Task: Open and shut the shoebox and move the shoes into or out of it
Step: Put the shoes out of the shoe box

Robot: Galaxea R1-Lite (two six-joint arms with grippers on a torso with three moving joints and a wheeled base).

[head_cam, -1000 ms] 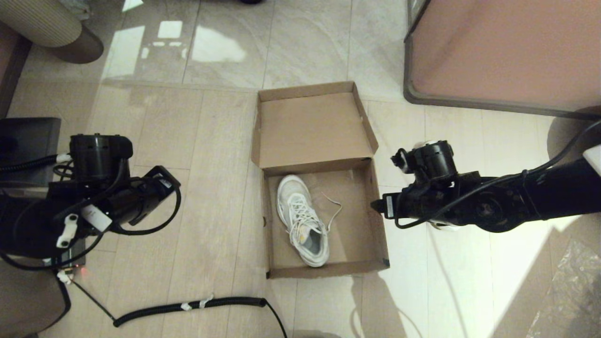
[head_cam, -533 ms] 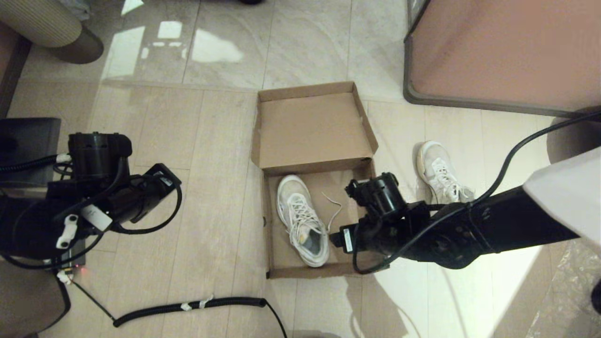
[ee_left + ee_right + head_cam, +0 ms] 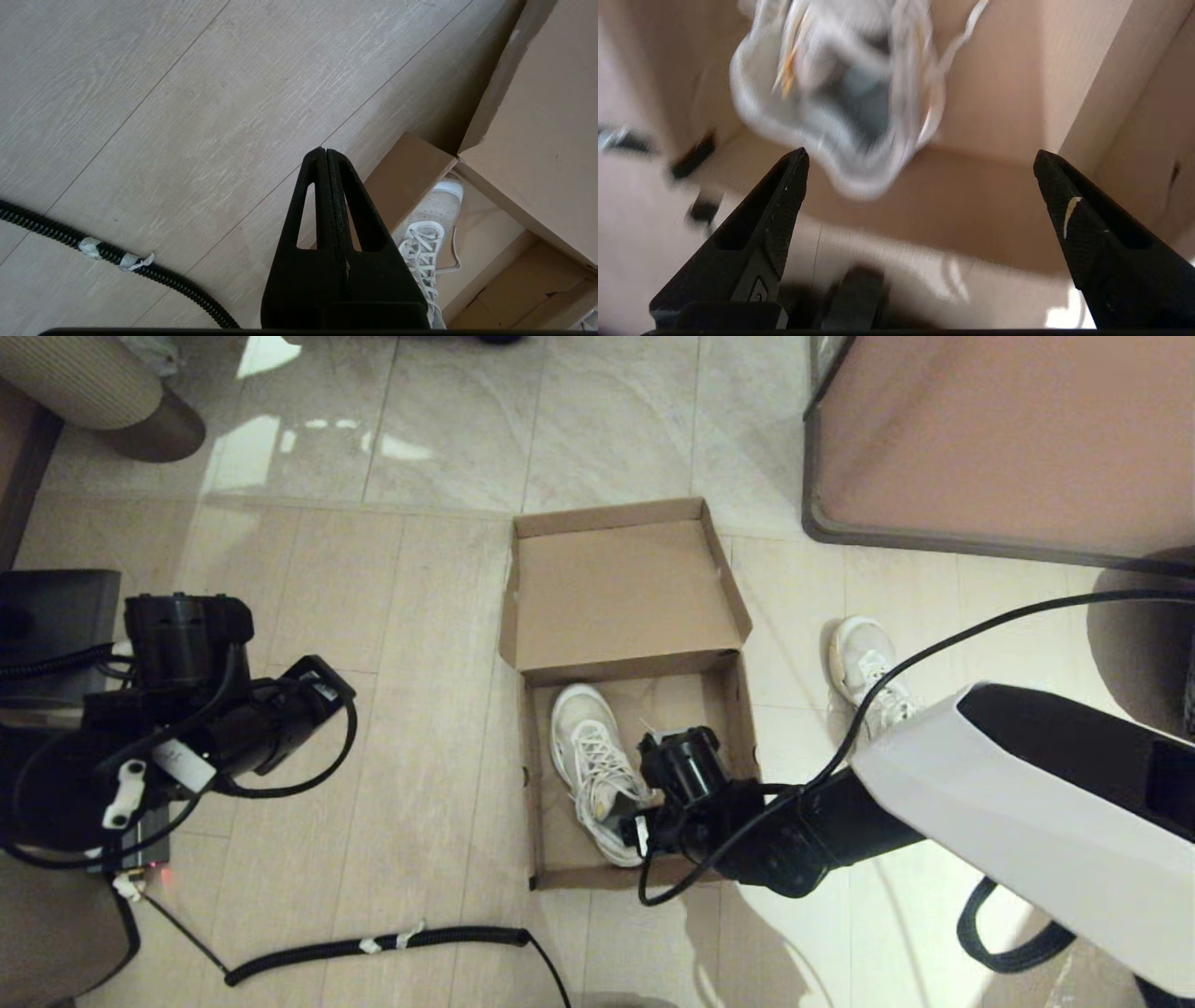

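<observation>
Right claw [image 3: 920,158] spread over shoe [image 3: 597,773] (inside shoebox [image 3: 644,700])

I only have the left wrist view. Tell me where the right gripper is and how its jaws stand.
Observer: The right gripper is above the open brown cardboard shoebox, at the heel end of the white mesh sneaker lying there. Its jaws are wide open and hold nothing.
Operator: Report the other shoe.
Observer: A second white sneaker lies on the pale floor outside the box, on the robot's right, partly hidden behind the right arm.
</observation>
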